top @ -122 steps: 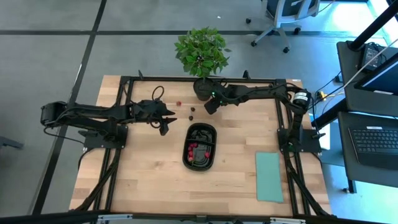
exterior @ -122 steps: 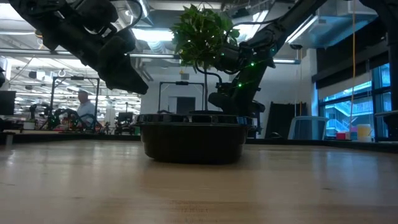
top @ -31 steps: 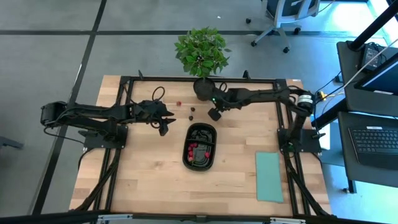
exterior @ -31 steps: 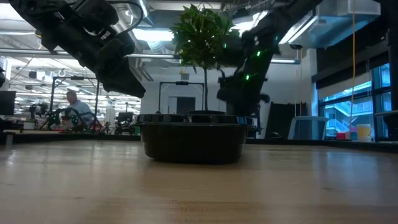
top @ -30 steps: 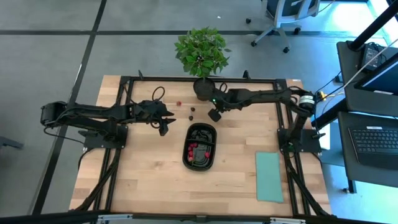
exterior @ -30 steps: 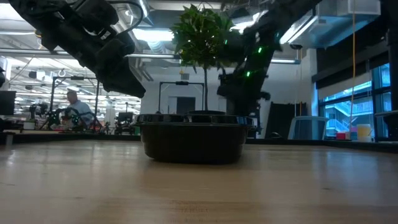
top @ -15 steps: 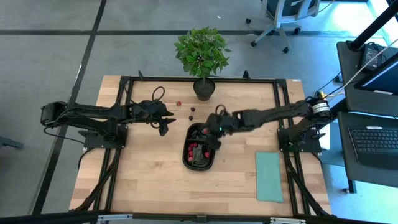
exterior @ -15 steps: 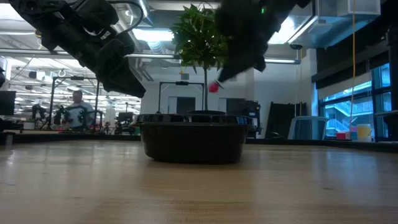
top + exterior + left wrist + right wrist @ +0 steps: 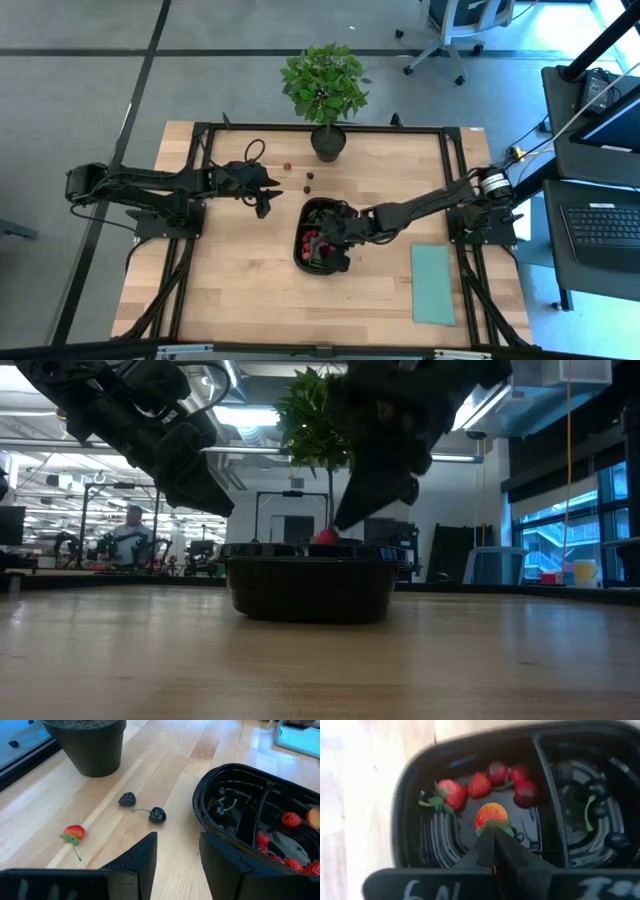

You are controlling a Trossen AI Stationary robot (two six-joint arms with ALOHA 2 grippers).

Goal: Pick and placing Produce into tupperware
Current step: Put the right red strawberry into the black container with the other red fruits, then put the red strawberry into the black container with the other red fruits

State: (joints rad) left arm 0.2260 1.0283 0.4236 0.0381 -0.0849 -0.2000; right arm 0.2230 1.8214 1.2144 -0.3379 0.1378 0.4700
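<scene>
The black oval tray [image 9: 299, 256] sits mid-table. One compartment holds red strawberries and cherries [image 9: 480, 785], the other dark fruit [image 9: 600, 810]. My right gripper [image 9: 325, 238] is over the red compartment, shut on a strawberry [image 9: 491, 814]. In the low view the strawberry [image 9: 325, 537] is at rim height. My left gripper [image 9: 177, 855] hangs open and empty left of the tray [image 9: 200, 795]. A strawberry [image 9: 74, 831], a blackberry [image 9: 127, 798] and a dark cherry [image 9: 157, 814] lie on the table near the pot. My right gripper pinches the strawberry's green leafy cap [image 9: 492, 826] between its two fingertips. The fingers [image 9: 365, 495] slant down from above. The strawberry sticks out past the fingertips, lifted clear, above the fruit in the red compartment.
A potted plant [image 9: 325, 85] stands at the table's far edge; its pot [image 9: 85, 745] is near the loose fruit. A pale teal sheet [image 9: 432, 284] lies at the near right. Black frame rails [image 9: 200, 150] run along the table's sides.
My right gripper has carried the strawberry from beside the plant pot toward the table's near edge, over the tray. It has then gone down until the strawberry hangs at rim height. My left gripper has kept still.
</scene>
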